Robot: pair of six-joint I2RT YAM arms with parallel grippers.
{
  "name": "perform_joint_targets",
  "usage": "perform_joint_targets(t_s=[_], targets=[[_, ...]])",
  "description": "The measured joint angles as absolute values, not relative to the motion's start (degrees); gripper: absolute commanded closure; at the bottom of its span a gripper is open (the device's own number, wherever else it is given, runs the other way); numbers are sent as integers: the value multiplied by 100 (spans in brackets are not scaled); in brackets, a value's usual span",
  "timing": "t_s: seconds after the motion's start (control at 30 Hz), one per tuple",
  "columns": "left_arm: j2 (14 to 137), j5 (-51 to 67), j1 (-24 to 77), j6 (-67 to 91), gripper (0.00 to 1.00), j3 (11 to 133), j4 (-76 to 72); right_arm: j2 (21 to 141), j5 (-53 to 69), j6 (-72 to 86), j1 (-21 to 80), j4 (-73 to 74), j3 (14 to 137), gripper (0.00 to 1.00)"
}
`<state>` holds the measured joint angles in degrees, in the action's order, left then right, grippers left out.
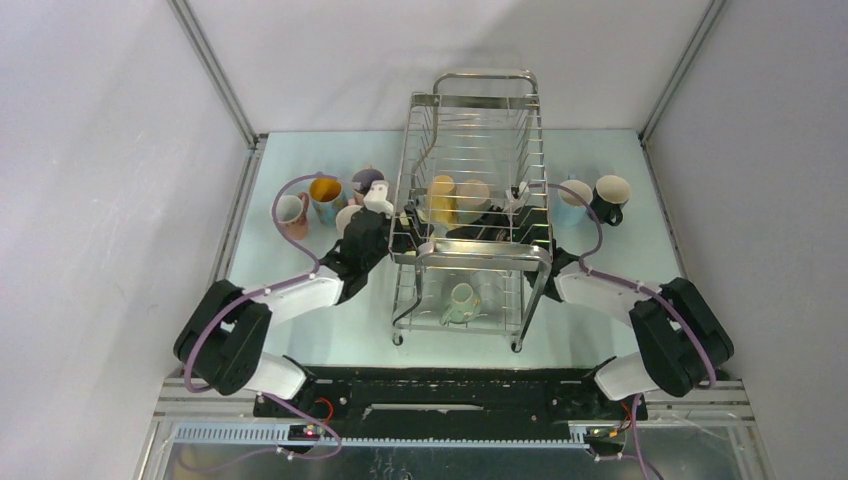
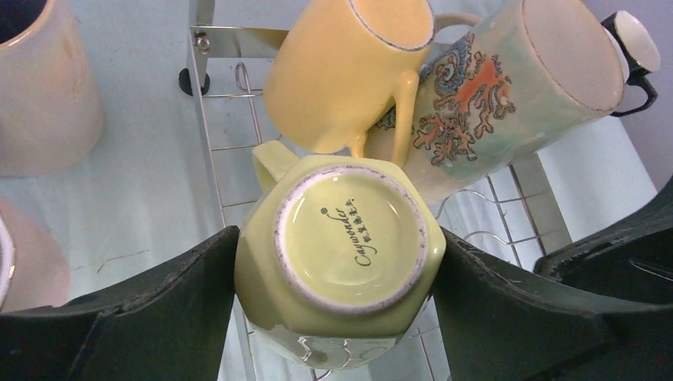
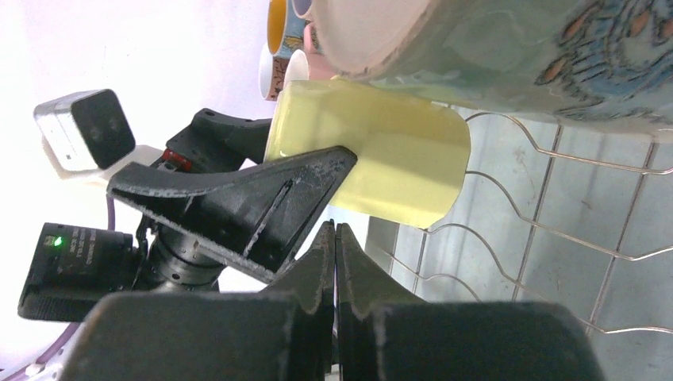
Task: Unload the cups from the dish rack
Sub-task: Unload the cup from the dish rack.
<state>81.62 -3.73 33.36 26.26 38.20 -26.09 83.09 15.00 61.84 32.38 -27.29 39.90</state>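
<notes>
The chrome dish rack [image 1: 470, 105] stands mid-table. My left gripper [image 2: 337, 266] reaches into its upper tier from the left [image 1: 408, 222] and is shut on an upturned pale yellow-green cup [image 2: 349, 238], one finger on each side. Behind it lie a yellow cup [image 2: 349, 71] and a pale green patterned cup [image 2: 492, 87]. My right gripper [image 3: 335, 238] is shut and empty, inside the tier from the right [image 1: 468, 232], just beside the held cup [image 3: 381, 159]. A pale green cup [image 1: 460, 303] sits in the lower tier.
Left of the rack stand a pink cup [image 1: 291, 210], an orange-lined cup [image 1: 325, 192], a purple cup [image 1: 367, 181] and a cream cup [image 1: 349, 217]. Right of it stand a light blue cup [image 1: 571, 200] and a black cup [image 1: 611, 195]. Grey walls enclose the table.
</notes>
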Motion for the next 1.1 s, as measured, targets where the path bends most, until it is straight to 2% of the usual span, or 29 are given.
perform_joint_targets(t_s=[0.2, 0.3, 0.37, 0.5, 0.7, 0.9, 1.1], targets=[[8005, -276, 3218, 2934, 100, 3819, -2377, 8099, 1505, 6158, 3190, -2552, 3977, 100], [7975, -252, 3194, 3028, 100, 3819, -2300, 8099, 1505, 6149, 3177, -2488, 3975, 95], [7975, -226, 3183, 3114, 100, 3819, -2290, 8099, 1507, 6136, 3179, -2449, 3968, 86], [7975, -152, 3159, 3328, 100, 3822, -2250, 8134, 1516, 6128, 3181, -2449, 3968, 57], [7975, 32, 3004, 3760, 100, 3826, -2187, 8355, 1551, 6086, 3197, -2460, 3968, 40], [7985, 222, 2912, 4219, 100, 3826, -2154, 8554, 1629, 6178, 3194, -2694, 3800, 35], [8023, 541, 2882, 4733, 100, 3826, -2154, 8733, 1763, 6359, 3179, -2989, 3721, 35]])
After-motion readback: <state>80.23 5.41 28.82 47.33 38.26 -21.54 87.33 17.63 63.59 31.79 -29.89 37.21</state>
